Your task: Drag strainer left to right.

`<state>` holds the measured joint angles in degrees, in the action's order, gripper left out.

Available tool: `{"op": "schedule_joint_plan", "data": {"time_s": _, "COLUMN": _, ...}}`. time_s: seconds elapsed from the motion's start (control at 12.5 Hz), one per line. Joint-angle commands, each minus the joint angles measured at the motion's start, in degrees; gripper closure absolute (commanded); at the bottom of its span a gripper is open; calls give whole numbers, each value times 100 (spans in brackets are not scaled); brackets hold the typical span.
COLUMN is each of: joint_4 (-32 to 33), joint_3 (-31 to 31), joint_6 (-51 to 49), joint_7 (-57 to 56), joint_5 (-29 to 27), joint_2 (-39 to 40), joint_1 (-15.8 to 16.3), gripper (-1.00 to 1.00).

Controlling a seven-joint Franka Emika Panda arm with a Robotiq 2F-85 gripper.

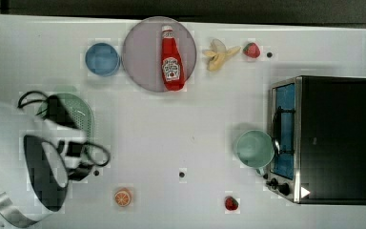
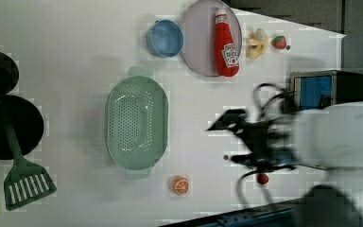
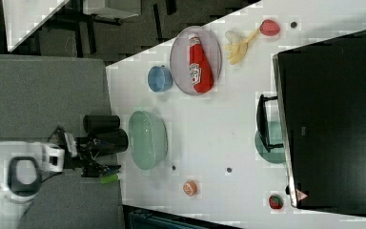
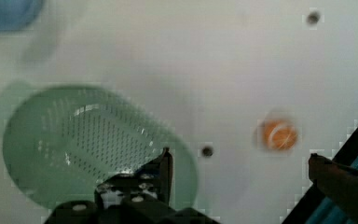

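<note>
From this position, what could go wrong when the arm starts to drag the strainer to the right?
1. The gripper hangs above the strainer, not yet holding it; it may catch only the thin rim and slip.
2. In the top view, the mint cup and the toaster oven stand at the right; a long drag might bump them.
3. The orange slice lies nearby and could be pushed.

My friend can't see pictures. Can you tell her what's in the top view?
A white robot arm reaches over a mint-green strainer on a white table, at the top view's left. A ketchup bottle lies on a grey plate; a black toaster oven sits at the top view's right.
</note>
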<state>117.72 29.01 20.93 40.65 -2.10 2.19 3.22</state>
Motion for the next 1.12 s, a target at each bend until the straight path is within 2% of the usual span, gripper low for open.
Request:
{"op": "schedule_joint_plan", "data": {"time_s": 0.08, "joint_4": 100, "joint_3": 320, "joint_6": 627, "joint_7": 1901, "joint_5": 33, "joint_2": 274, "joint_1": -161, "gripper": -100}}
{"op": "schedule_joint_plan", "data": {"time_s": 0.32, "joint_4": 521, "joint_3": 355, "joint_6": 1850, "joint_7": 2622, "joint_5": 39, "joint_2": 1042, "joint_1": -140, "gripper": -100}}
{"op": "schedule_joint_plan", "data": {"time_s": 0.64, "joint_4": 957, "joint_3": 296, "joint_6": 3746, "joint_7": 2716, "joint_5": 40, "joint_2": 1896, "joint_1": -132, "gripper": -100}}
{"op": "schedule_joint_plan", "data": {"time_s": 0.88, "joint_4": 1044, "joint_3": 81, "joint_6": 4345, "joint_7": 2720, "joint_5": 40, "joint_2": 2402, "joint_1": -30, "gripper": -100}}
{"op": "schedule_joint_plan", "data": {"time_s": 1.12, "joint_4": 994, "joint_3": -309, "joint_6": 4880, "joint_7": 2717, "joint_5": 44, "joint_2": 2790, "joint_1": 276, "gripper": -100}}
